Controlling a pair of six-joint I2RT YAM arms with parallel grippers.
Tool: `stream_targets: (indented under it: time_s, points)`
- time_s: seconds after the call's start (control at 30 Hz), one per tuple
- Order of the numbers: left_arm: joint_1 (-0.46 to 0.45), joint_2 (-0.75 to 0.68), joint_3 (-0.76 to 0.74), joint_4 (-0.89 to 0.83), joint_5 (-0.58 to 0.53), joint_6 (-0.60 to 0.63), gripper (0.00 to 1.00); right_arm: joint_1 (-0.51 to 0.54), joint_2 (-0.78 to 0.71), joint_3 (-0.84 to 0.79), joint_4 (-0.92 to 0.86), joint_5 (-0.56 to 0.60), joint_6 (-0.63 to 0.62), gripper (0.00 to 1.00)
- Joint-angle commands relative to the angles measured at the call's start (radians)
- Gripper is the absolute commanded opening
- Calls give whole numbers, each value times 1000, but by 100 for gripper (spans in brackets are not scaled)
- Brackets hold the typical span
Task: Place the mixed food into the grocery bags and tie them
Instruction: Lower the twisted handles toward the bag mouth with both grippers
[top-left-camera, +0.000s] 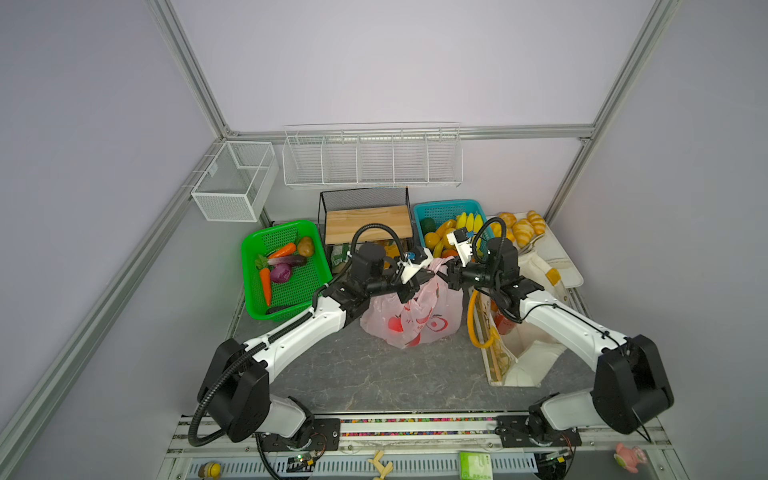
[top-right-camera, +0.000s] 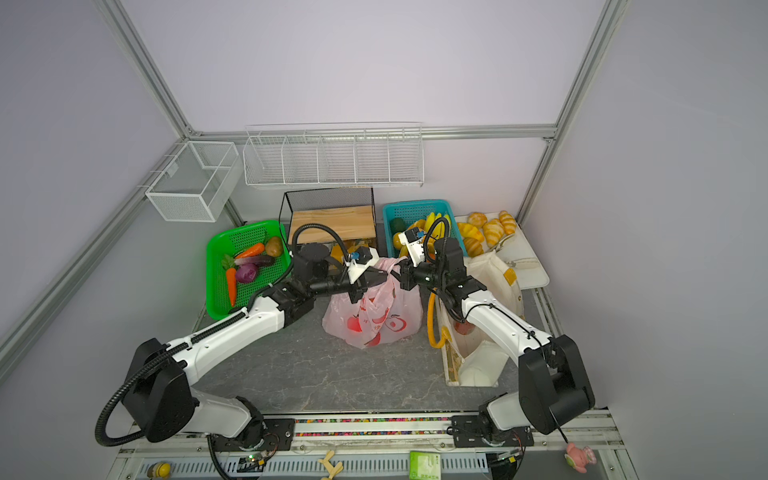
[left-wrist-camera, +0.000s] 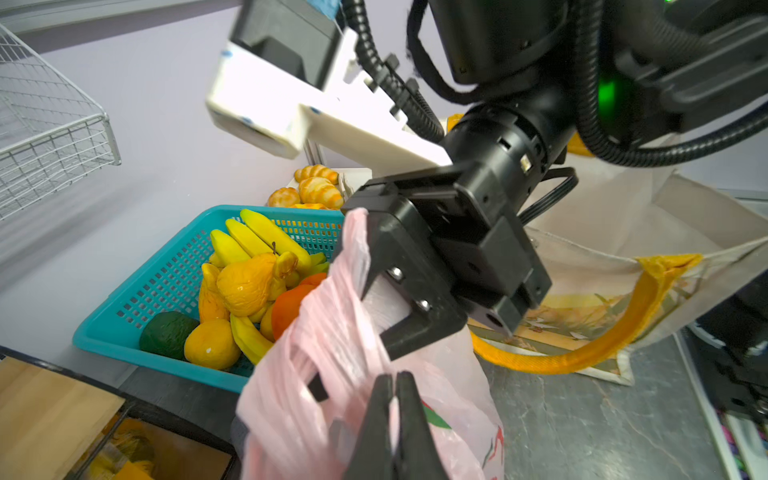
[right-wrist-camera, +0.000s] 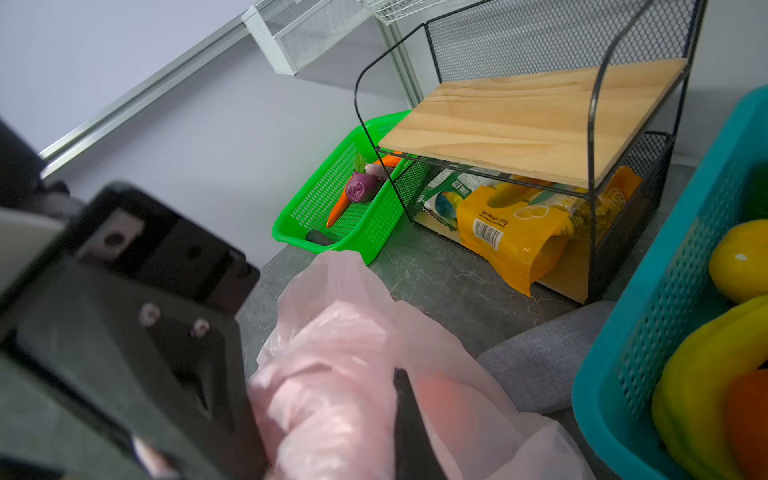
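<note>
Pink plastic fills the middle of both top views: the pink bag (top-left-camera: 415, 320) stands on the grey tabletop (top-left-camera: 374, 374), its handles gathered at its far top between the two arms. We see the left pincer (top-left-camera: 430, 274) and the right pincer (top-left-camera: 448, 274) meet there, tips nearly touching, but from above we cannot tell how their jaws stand. The canvas tote (top-left-camera: 536, 266) lies just right of the bag, its yellow handle (top-left-camera: 470, 320) beside the bag's right edge. The green basket (top-left-camera: 248, 291) sits far left, its near right corner close to the left arm. The teal basket (top-left-camera: 446, 203) and the black rack (top-left-camera: 368, 222) line the far edge. Bare tabletop shows between the arms on the near side.

The left wrist view gives us what the top views hide. The left pincer's fingers (left-wrist-camera: 415, 419) are pressed together on a fold of the bag. The right pincer, just beyond, is clamped on a twisted strand of handle.

In the right wrist view the right pincer's dark finger (right-wrist-camera: 405, 415) is sunk in bunched pink plastic, with the left pincer blurred and close beside it. Here we most clearly see yellow snack packets (right-wrist-camera: 511, 232) under the rack's wooden shelf. What the bag holds we cannot make out.
</note>
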Motion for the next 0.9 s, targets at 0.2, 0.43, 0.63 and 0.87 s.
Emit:
stream_targets:
  time_s: [0.2,0.43,0.63,0.87]
  points:
    - [-11,48,-109,238,-142,-87,0,18,-11,13,69,42,57,7]
    - [-11,75,-78,220,-124,-75,0,18,-16,9,38,35,-48,14]
    - [-10,80,-76,222,-115,-76,0,11,-23,24,-59,66,-163,24]
    - [-9,81,-68,209,-117,-62,0,-12,-58,36,-179,102,-254,37]
